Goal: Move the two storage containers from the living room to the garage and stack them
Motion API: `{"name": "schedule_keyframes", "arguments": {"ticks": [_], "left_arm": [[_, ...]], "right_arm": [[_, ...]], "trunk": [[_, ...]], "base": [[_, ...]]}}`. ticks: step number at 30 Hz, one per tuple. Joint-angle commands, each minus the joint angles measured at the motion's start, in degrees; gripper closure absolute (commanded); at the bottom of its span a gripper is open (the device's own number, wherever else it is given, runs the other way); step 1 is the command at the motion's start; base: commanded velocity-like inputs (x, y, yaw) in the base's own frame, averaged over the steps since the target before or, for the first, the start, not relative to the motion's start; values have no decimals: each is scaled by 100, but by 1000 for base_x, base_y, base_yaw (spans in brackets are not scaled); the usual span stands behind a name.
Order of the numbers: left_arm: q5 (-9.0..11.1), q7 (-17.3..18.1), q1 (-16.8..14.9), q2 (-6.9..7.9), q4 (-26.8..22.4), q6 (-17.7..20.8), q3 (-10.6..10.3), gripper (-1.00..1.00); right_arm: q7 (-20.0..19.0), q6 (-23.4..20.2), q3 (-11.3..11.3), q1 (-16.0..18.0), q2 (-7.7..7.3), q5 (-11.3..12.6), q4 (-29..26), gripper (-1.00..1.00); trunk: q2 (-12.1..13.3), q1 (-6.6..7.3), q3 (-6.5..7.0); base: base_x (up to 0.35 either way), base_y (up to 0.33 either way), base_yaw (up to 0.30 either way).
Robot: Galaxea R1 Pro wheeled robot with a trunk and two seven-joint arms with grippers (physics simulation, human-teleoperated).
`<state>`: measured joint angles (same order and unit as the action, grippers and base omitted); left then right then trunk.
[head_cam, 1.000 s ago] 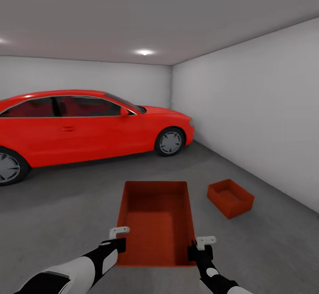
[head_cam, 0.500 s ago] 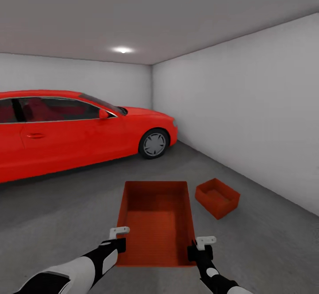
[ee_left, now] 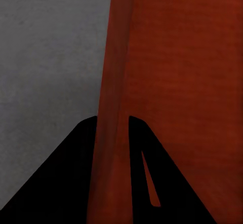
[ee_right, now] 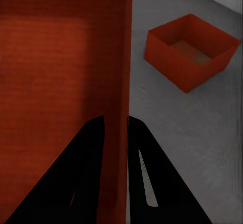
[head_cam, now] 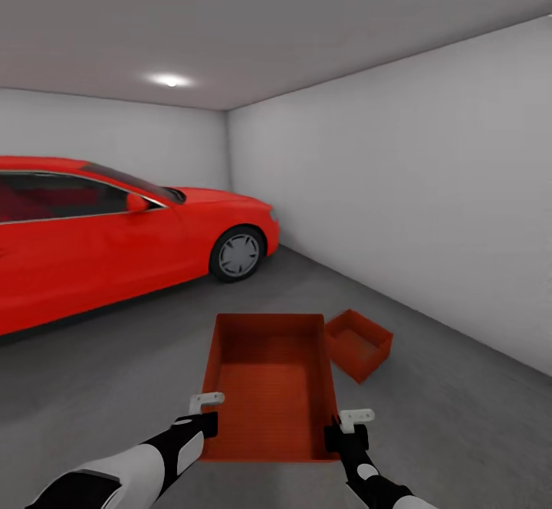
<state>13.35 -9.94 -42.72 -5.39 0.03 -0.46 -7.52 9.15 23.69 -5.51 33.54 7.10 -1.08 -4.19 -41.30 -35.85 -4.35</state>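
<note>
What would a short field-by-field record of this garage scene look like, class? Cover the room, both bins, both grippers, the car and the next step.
room: garage, grey concrete floor, pale walls
carried bin: orange-red bin, open side up, held in front of the robot
left gripper: shut on the carried bin's left wall
right gripper: shut on the carried bin's right wall
second bin: orange-red bin standing on the floor, ahead and to the right, open side up
car: red car at left
likely next step: set the carried bin on the second bin
</note>
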Motion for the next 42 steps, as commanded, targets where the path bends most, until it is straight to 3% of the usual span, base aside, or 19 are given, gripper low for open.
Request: {"name": "schedule_keyframes", "arguments": {"ticks": [1, 22, 42], "left_arm": [[18, -34, -8, 47, -12, 2, 269, 100], [18, -34, -8, 47, -12, -7, 269, 100], [19, -34, -8, 47, -12, 2, 269, 100]], "right_arm": [[61, 4, 23, 4, -68, -23, 6, 100], [61, 4, 23, 4, -68, -23, 6, 100], [49, -5, 23, 4, -68, -23, 6, 100]], "trunk": [[-8, -5, -10], [-8, -5, -10], [-8, -5, -10]], "base": [[321, 179, -284], [321, 180, -283], [320, 180, -18]]}}
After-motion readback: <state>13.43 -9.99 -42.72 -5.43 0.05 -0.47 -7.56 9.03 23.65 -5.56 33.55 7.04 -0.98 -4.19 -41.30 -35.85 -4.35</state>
